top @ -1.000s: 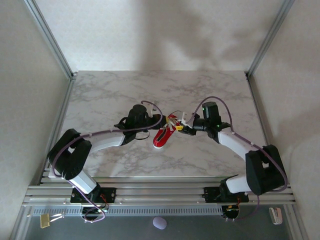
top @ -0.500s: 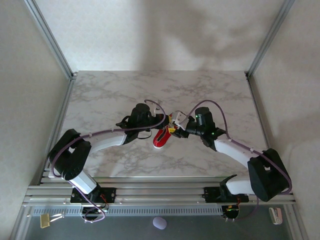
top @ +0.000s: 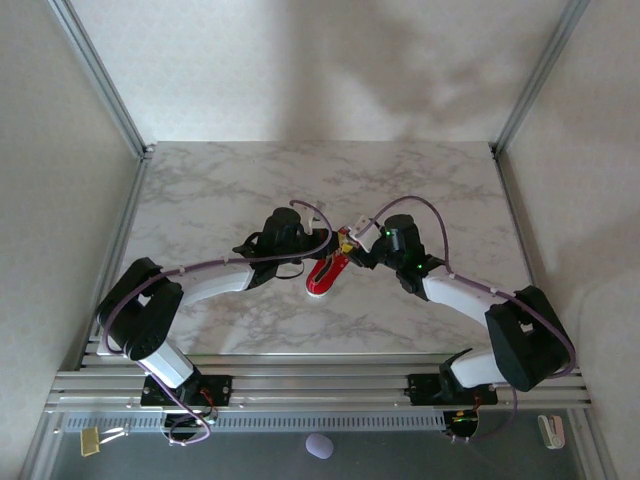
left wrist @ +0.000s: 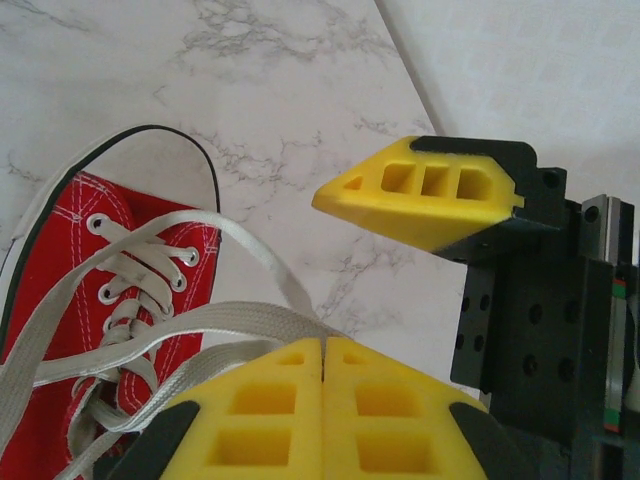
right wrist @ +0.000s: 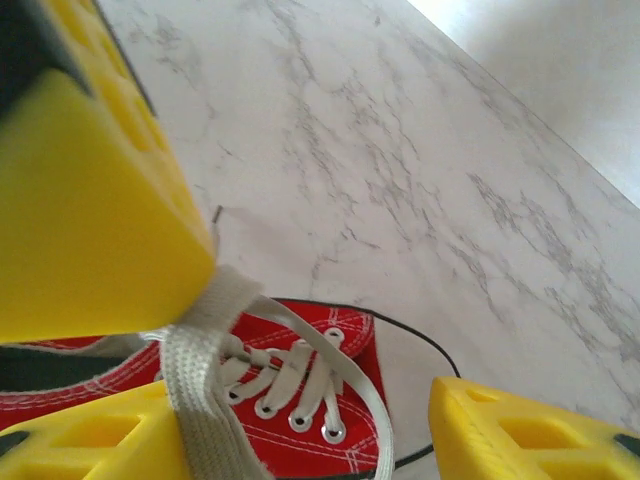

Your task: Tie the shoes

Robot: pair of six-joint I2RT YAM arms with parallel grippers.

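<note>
red canvas sneaker point(left wrist: 60, 250), loose white laces point(left wrist: 200, 325)

Left pincer point(top: 334, 241), right pincer point(top: 354, 245) close together above red sneaker point(top: 323, 277) (mid-table); marble table point(top: 220, 190).

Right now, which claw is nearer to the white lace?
Left. The left claw is shut on the white lace by the red sneaker; the right claw stands open just beside it, not gripping.
</note>
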